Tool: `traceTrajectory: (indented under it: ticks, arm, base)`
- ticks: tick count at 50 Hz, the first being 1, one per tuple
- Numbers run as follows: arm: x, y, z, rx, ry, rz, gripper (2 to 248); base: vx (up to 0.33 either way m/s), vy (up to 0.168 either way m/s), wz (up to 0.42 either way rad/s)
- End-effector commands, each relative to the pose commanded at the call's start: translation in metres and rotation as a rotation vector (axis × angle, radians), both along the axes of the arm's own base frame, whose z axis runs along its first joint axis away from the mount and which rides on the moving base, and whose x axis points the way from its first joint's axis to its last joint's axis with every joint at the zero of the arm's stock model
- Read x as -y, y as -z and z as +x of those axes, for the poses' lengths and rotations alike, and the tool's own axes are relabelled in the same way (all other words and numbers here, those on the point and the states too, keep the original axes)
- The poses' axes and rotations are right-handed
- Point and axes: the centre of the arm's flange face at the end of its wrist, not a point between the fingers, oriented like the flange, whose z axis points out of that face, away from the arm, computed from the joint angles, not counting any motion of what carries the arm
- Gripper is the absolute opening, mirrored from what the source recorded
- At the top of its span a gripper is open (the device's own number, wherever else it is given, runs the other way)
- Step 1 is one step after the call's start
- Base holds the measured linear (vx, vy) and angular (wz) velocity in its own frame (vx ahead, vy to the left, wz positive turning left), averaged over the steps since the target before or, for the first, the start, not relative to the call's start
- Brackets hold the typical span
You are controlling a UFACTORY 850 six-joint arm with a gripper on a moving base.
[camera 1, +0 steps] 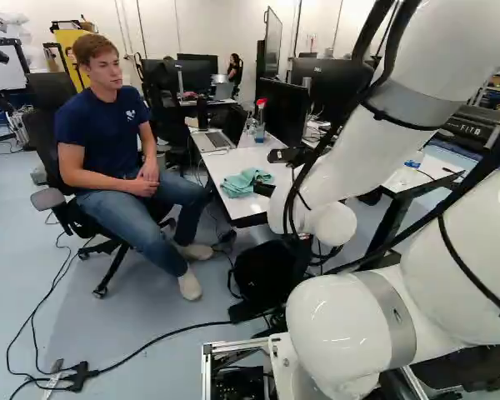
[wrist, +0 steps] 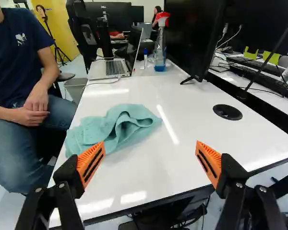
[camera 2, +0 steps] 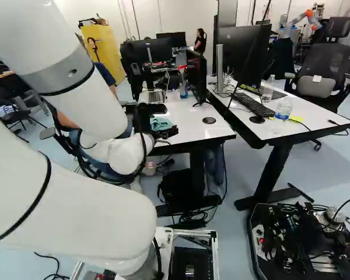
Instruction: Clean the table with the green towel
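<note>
green towel (wrist: 113, 128) lies crumpled on the white table (wrist: 192, 139), ungripped; that fits wiping yet to come or already over (no dirt shows either way). claw (wrist: 151, 163) hangs before the near table edge, fingers wide apart, the towel just ahead, nearest the finger on the seated person's side.

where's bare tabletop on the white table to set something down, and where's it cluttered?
Bare: the white table between the green towel and the round cable port, and the near edge ahead of the open gripper. Crowded: the far end, with the laptop, spray bottle and monitor. A seated person borders the towel side.
</note>
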Motion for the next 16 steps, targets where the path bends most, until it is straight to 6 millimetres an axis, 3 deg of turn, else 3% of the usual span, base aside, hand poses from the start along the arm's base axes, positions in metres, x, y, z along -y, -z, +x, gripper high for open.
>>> traceTrajectory:
  ticks: [16]
  arm:
    - [0.0001,0.0004,-0.0007,0.002,0.001,0.0,247]
  base:
    - [0.0,0.0,0.0]
